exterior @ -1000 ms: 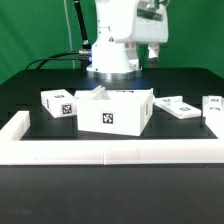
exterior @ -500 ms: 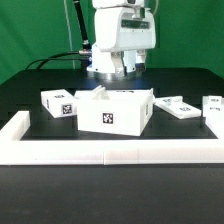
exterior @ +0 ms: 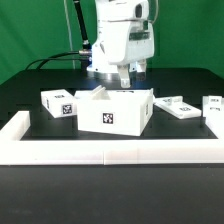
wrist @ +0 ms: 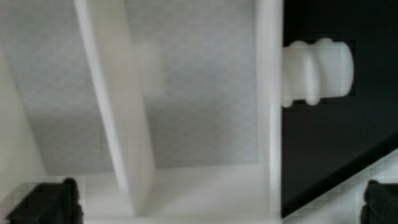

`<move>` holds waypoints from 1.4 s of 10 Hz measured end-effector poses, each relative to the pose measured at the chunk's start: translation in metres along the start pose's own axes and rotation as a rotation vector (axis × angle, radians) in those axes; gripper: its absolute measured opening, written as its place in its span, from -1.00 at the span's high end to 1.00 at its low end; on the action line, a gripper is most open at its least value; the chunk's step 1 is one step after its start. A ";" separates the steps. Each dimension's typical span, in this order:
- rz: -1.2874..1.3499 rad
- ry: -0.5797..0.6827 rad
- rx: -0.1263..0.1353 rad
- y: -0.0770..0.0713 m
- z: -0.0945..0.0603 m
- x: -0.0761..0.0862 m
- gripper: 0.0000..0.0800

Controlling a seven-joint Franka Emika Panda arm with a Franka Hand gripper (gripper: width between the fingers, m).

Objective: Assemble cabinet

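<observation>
Over the last second the arm (exterior: 120, 30) is seen to have swung in from the exterior view's right and to have been lowered, so that the gripper (exterior: 126, 78) is now held just above the back edge of the cabinet body (exterior: 113, 112), where a second ago it was raised well clear of it. The body itself is not moved: it is found at the middle of the table (exterior: 30, 80), just behind the border rail (exterior: 110, 150), as before. A small block (exterior: 59, 103) is left beside it on the exterior view's left, and a flat panel (exterior: 177, 106) and a further block (exterior: 213, 104) are left on the exterior view's right, all untouched. In the wrist view the fingers (wrist: 54, 203) are shown spread wide at the two lower corners, with nothing gripped; the open top of the body, an upright partition (wrist: 111, 100) and a side wall are seen below them, and a ribbed knob (wrist: 320, 70) is seen against the outside of that wall, though whether it is fixed there cannot be told. The change is judged to be an approach: a grasp on the body's wall is probably being prepared, and no part has yet been joined.
</observation>
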State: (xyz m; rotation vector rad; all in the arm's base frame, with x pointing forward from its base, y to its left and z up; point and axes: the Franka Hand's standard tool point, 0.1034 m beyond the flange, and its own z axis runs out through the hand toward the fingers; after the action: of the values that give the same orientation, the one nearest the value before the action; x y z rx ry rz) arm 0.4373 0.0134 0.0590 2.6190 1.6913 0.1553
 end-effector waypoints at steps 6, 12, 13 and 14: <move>-0.004 0.005 0.002 -0.011 0.014 -0.003 -1.00; 0.011 0.003 0.029 -0.019 0.034 0.000 -1.00; 0.012 0.002 0.032 -0.020 0.036 0.000 -1.00; 0.012 0.000 0.037 -0.022 0.038 -0.001 -0.69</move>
State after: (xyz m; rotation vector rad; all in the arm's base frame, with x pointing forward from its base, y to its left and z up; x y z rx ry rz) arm 0.4208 0.0233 0.0196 2.6562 1.6945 0.1258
